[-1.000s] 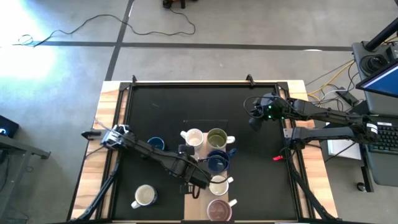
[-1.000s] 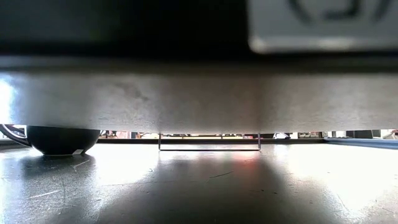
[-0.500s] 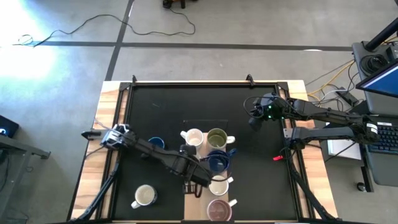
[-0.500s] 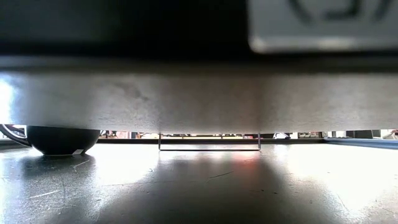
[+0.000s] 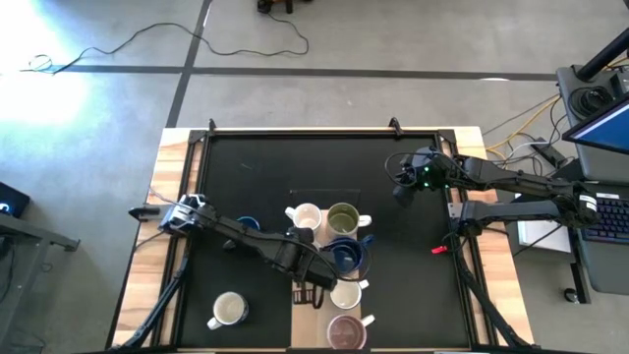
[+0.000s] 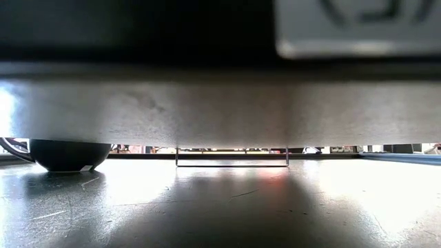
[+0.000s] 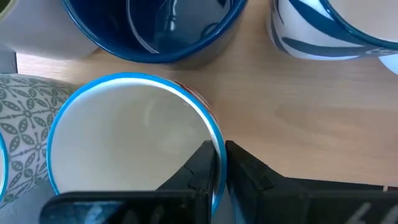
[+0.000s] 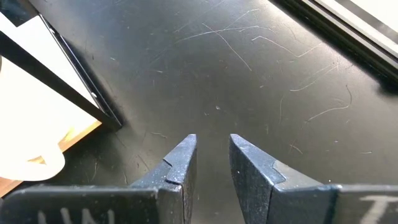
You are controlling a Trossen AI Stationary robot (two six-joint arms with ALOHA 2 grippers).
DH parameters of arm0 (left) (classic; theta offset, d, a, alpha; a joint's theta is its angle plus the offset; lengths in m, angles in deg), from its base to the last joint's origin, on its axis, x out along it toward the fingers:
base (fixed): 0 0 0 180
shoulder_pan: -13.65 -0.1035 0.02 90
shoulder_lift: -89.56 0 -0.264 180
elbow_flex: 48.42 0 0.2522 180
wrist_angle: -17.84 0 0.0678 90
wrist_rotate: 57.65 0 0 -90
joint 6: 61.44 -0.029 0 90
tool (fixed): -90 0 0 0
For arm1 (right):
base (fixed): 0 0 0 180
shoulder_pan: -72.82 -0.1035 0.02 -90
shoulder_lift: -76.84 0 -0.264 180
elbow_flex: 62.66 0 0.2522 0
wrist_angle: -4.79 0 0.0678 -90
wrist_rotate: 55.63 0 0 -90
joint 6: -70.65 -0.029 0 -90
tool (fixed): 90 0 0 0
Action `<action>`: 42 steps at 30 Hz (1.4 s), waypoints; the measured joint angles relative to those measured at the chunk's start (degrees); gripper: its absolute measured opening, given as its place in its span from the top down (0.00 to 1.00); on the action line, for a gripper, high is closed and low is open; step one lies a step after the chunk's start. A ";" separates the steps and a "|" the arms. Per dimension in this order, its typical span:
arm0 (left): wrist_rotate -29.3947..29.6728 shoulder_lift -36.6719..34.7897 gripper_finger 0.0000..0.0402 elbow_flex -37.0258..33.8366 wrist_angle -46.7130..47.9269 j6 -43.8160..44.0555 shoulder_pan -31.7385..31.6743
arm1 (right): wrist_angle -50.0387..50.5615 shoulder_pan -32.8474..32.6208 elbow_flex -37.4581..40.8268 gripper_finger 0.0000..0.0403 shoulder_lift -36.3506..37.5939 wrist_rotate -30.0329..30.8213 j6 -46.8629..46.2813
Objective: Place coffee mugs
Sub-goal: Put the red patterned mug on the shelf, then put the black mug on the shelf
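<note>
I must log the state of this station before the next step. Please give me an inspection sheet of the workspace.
Surface: black mat on a wooden table; a light board lies under the grouped mugs.
Job's things: mugs clustered mid-table; one cream mug apart near the front left; a dark blue mug behind the left arm.
Clutter: small red item at the mat's right edge.
Grippers: left gripper shut on a white mug rim; right gripper above bare mat, holding nothing.
Cables: cable on the floor.
Surroundings: desk with keyboard to the right.
</note>
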 joint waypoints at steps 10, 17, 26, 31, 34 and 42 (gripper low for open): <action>-0.24 0.08 0.96 0.72 -0.47 -1.05 0.02 | 0.00 0.00 0.00 0.79 0.00 0.00 0.00; -0.37 0.08 0.95 0.85 -0.28 0.33 0.02 | 0.00 0.01 0.00 0.79 0.00 0.00 -0.01; -0.28 0.07 0.78 2.68 1.55 0.39 0.25 | 0.00 0.01 0.00 0.79 0.00 0.00 -0.01; -0.02 0.07 0.72 6.91 4.77 0.24 1.52 | 0.00 0.02 0.00 0.79 0.00 0.00 -0.02; 2.54 0.07 0.72 8.80 9.84 0.98 2.91 | 0.00 0.01 0.00 0.79 0.00 0.00 0.00; 7.75 -5.59 0.71 3.00 14.63 8.01 7.32 | 0.00 0.01 0.00 0.79 -0.01 0.00 -0.02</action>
